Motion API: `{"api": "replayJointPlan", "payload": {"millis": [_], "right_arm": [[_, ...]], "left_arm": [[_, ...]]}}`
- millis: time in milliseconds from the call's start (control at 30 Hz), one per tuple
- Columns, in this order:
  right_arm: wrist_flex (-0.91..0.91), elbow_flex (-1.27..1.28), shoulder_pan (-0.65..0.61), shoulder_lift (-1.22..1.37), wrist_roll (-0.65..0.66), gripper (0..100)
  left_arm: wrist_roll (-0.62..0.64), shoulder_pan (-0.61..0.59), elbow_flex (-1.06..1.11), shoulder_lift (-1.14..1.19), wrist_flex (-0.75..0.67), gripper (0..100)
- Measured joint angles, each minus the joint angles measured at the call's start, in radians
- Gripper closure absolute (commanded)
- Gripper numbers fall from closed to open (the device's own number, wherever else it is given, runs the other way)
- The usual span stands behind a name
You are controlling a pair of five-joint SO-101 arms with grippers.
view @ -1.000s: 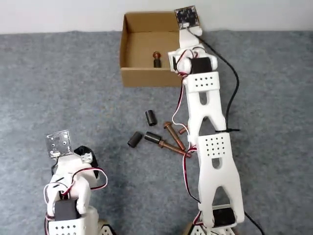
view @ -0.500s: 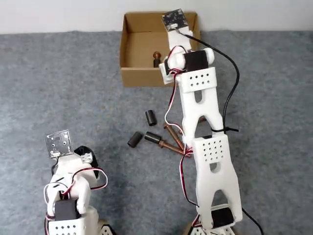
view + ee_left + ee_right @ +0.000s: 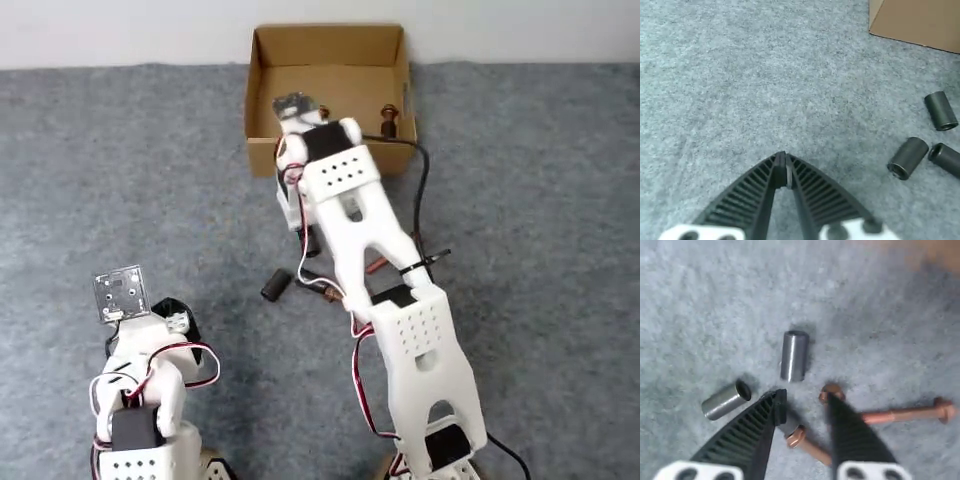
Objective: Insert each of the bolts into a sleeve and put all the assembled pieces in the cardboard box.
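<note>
I am hovering the right gripper (image 3: 806, 399), jaws parted, over loose bolts (image 3: 905, 414) and sleeves (image 3: 794, 356), judging the next pick; two assembled pieces are sitting in the cardboard box (image 3: 262, 90); the left gripper (image 3: 785, 167) is idling closed.

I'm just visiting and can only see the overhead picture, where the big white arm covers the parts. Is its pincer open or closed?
Observer: Open. The right pincer is partly open above the parts.
Visitor: What is under it?
Observer: A bolt lies on the floor, seen right in the gap of that pincer.
Visitor: And the small arm's pincer?
Observer: The left pincer is shut on nothing, over plain carpet.
</note>
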Motion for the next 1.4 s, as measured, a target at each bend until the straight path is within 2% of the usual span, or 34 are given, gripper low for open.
{"api": "replayJointPlan", "payload": {"millis": [233,567,633,700,900,1067,1167,1400], "right_arm": [[-0.023,0.003,-0.032,0.060,-0.018,82.0],[-0.178,0.003,-0.035,0.221,-0.018,83.8],[-0.184,0.000,-0.035,0.238,-0.018,89.4],[-0.184,-0.006,-0.029,0.242,-0.018,99.1],[-0.158,-0.084,-0.020,0.265,-0.018,99.0],[-0.008,-0.278,-0.041,0.276,-0.051,99.1],[0.000,-0.370,-0.026,0.262,-0.083,99.1],[0.000,-0.245,-0.031,0.014,-0.092,99.1]], "left_arm": [[0.000,0.000,0.000,0.000,0.000,100],[0.000,0.000,0.000,0.000,0.000,100],[0.000,0.000,0.000,0.000,0.000,100],[0.000,0.000,0.000,0.000,0.000,100],[0.000,0.000,0.000,0.000,0.000,100],[0.000,0.000,0.000,0.000,0.000,99],[0.000,0.000,0.000,0.000,0.000,99],[0.000,0.000,0.000,0.000,0.000,99]]}}
